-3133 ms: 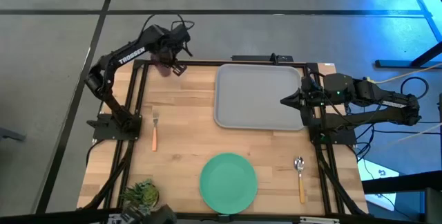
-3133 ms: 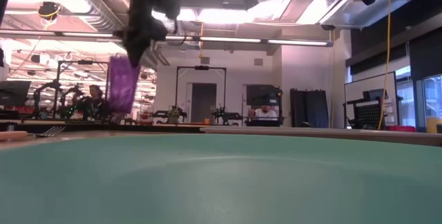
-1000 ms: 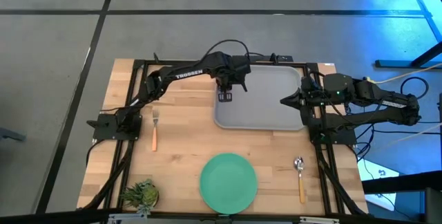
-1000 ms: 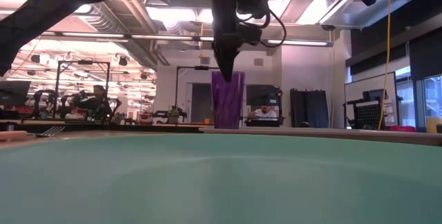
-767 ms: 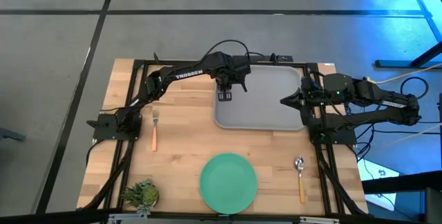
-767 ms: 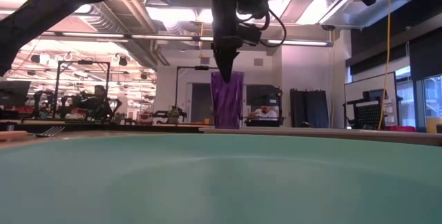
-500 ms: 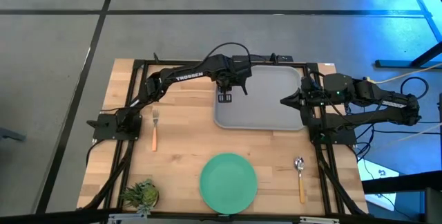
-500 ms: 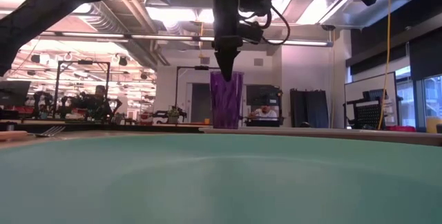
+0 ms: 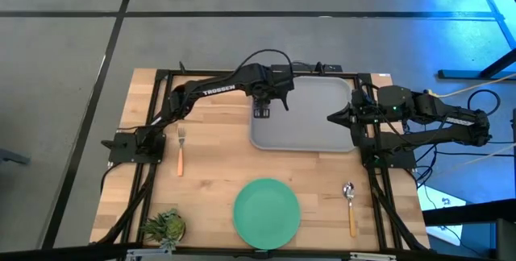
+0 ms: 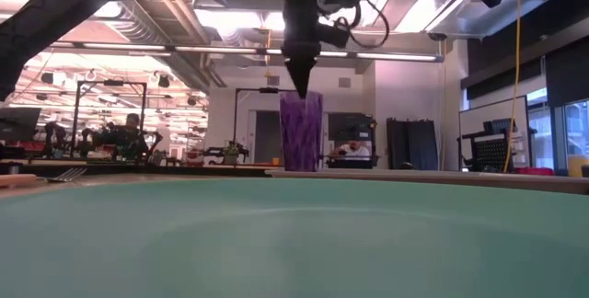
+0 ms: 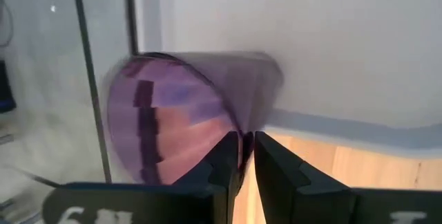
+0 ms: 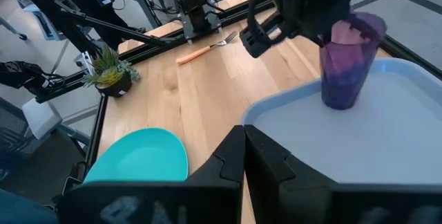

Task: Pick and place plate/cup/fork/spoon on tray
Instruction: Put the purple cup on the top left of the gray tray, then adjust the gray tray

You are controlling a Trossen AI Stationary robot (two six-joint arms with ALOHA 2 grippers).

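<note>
The translucent purple cup point(image 10: 301, 131) stands upright in the far left corner of the grey tray point(image 9: 310, 124). My left gripper point(image 10: 301, 88) is over it, shut on its rim. The cup point(image 12: 347, 61) also shows in the right wrist view. The mint-green plate point(image 9: 267, 211) lies flat at the table's near edge. The fork point(image 9: 181, 150) lies on the wood at the left, and the spoon point(image 9: 351, 207) lies at the near right. My right gripper point(image 9: 330, 118) waits shut over the tray's right edge. My left gripper pinches the cup's wall at the rim point(image 11: 243, 141), one finger inside the cup and one outside. The fingers point(image 11: 224, 165) come steeply from above. The cup stands upright below them with its base point(image 12: 338, 103) on the tray.
A small potted plant point(image 9: 165, 225) stands at the near left corner. Most of the tray's floor point(image 12: 394, 134), to the right of the cup, is bare. Black frame rails point(image 9: 161, 108) run along the table's left and right sides.
My left gripper has moved across and a little down to the tray's far left corner and its wrist has turned a lot. The cup leaned a little under the fingers. It now stands upright on the tray.
</note>
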